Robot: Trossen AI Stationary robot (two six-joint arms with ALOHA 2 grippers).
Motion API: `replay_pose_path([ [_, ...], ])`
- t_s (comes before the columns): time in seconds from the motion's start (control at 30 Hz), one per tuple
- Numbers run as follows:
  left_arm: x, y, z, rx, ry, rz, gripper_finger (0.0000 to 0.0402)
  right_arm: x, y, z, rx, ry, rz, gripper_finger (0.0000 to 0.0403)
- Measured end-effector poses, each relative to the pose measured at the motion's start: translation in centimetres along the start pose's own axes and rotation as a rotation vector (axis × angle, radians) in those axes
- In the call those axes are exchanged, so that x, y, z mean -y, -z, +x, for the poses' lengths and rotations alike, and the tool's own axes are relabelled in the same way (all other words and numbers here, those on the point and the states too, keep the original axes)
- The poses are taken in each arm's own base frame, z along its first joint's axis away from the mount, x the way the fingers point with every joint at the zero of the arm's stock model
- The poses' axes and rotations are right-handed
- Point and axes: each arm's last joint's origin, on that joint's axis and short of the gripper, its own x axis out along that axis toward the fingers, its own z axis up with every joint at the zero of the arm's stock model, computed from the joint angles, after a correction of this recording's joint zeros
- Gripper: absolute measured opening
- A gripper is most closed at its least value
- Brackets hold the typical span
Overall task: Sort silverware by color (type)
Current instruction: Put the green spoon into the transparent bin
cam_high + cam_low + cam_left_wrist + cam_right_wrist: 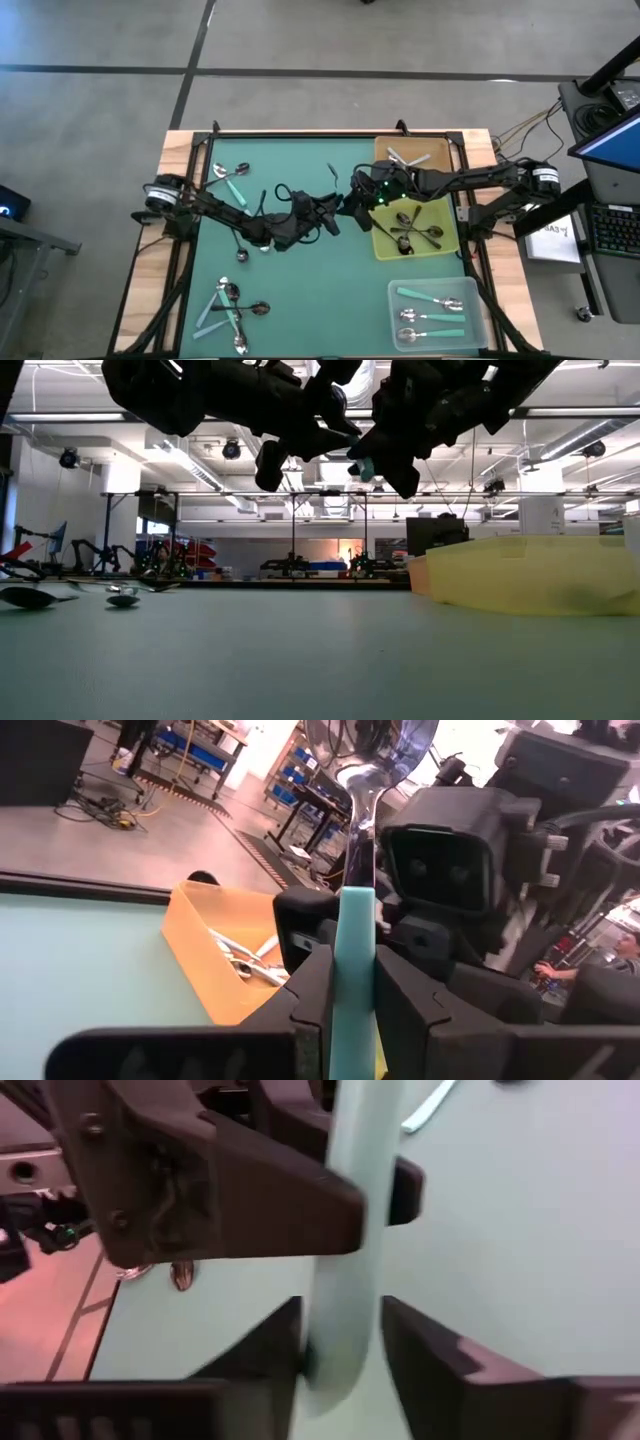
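Above mid-surface (pixel 300 290), the left gripper (pixel 350 990) pinches one teal spoon (pixel 355 935) by its handle. The right gripper (pixel 340 1355) brackets the same handle; whether its jaws touch it, I cannot tell. Three teal spoons lie in the clear tray (pixel 480 325).

Both dark arms reach inward and meet above mid-table. The left gripper (pixel 350 990) is clamped tight, fingers pressed against a teal spoon handle. The right gripper (pixel 340 1350) faces it closely, fingers slightly parted.
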Motion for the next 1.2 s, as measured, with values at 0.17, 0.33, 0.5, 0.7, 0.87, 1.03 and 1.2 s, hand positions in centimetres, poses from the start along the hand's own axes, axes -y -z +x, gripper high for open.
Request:
replay_pose_path([
  [0.17,0.0,0.0,0.0,0.000,-0.003,0.005,0.0041,0.0,0.0,0.0,-0.002,0.001,-0.007,0.0065],
  [0.33,0.1,0.0,0.0,0.002,0.005,-0.012,0.0085,0.1,0.2,-0.2,-0.021,0.010,-0.002,0.0065],
  [0.5,0.3,-0.1,0.0,-0.012,0.031,-0.008,0.0132,-0.1,-0.6,-1.2,-0.047,0.037,-0.005,0.0065],
  [0.7,0.3,-0.1,-0.1,-0.023,0.034,0.087,0.0152,-1.8,-2.0,-3.8,-0.230,0.127,-0.026,0.0065],
  [0.87,-0.1,0.1,-0.3,-0.106,-0.016,0.210,0.0153,-4.8,-0.9,-5.6,-0.463,0.131,0.024,0.0065],
  [1.03,-1.1,0.2,-1.1,-0.236,-0.109,0.270,0.0149,-9.2,1.7,-7.1,-0.638,0.090,0.072,0.0065],
  [1.2,-2.5,-0.6,-2.3,-0.366,-0.238,0.334,0.0146,-13.8,5.6,-8.5,-0.729,0.016,0.067,0.0065],
])
